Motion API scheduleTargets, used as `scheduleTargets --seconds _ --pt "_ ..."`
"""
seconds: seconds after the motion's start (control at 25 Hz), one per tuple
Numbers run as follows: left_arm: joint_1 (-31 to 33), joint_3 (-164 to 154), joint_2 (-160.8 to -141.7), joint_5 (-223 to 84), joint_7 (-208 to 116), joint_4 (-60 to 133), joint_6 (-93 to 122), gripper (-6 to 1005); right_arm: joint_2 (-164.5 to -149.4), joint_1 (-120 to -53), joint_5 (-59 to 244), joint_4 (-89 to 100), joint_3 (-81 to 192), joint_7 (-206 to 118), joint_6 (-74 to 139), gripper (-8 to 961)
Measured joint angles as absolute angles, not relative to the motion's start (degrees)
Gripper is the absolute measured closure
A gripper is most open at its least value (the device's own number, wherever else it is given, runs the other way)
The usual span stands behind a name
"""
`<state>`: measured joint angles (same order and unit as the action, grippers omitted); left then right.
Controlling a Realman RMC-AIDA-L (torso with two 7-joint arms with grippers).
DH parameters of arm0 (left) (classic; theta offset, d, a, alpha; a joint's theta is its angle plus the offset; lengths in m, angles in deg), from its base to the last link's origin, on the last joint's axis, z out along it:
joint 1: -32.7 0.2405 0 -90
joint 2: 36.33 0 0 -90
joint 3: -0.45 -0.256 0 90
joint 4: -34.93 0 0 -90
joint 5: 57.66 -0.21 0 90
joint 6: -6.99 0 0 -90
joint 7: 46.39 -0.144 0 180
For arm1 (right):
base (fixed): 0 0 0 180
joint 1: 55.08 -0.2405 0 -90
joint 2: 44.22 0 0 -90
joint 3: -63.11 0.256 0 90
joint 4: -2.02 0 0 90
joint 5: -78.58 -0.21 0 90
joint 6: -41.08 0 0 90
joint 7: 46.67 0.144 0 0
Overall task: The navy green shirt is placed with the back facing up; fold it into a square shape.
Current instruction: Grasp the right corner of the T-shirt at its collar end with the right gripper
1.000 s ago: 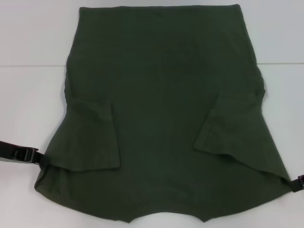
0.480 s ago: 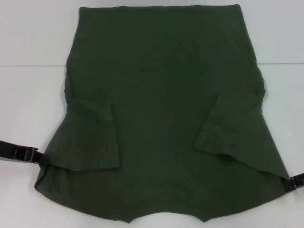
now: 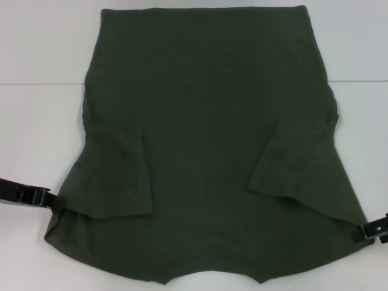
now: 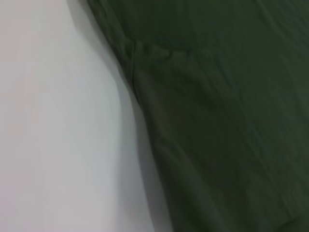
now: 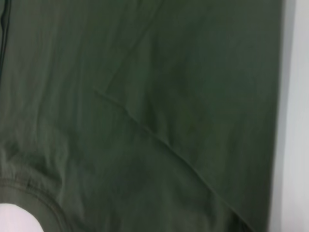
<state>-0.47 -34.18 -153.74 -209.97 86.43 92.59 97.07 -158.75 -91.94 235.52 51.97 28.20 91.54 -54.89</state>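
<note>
Head view: the navy green shirt (image 3: 206,151) lies flat on the white table (image 3: 36,121), both sleeves folded inward. Left gripper (image 3: 48,199) and right gripper (image 3: 367,230) sit at the near shoulder corners; finger state cannot be told. Risk: uneven lift would skew the fold. Bare table flanks both sides.

Left wrist view: shirt edge (image 4: 137,96), table alongside.

Right wrist view: collar curve (image 5: 34,193) and side edge.

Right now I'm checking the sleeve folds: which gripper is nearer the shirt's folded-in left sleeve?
Left. The left gripper sits at the navy green shirt edge beside that sleeve; the right gripper is across at the opposite edge.
</note>
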Motion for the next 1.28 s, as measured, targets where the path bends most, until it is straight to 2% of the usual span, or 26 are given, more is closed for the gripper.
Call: scheduleTargets --seconds 1.28 --pt "-0.96 -34.58 -153.78 -209.97 86.32 92.59 96.90 984 -159.95 -93.56 235.55 50.11 25.94 91.52 -53.22 73"
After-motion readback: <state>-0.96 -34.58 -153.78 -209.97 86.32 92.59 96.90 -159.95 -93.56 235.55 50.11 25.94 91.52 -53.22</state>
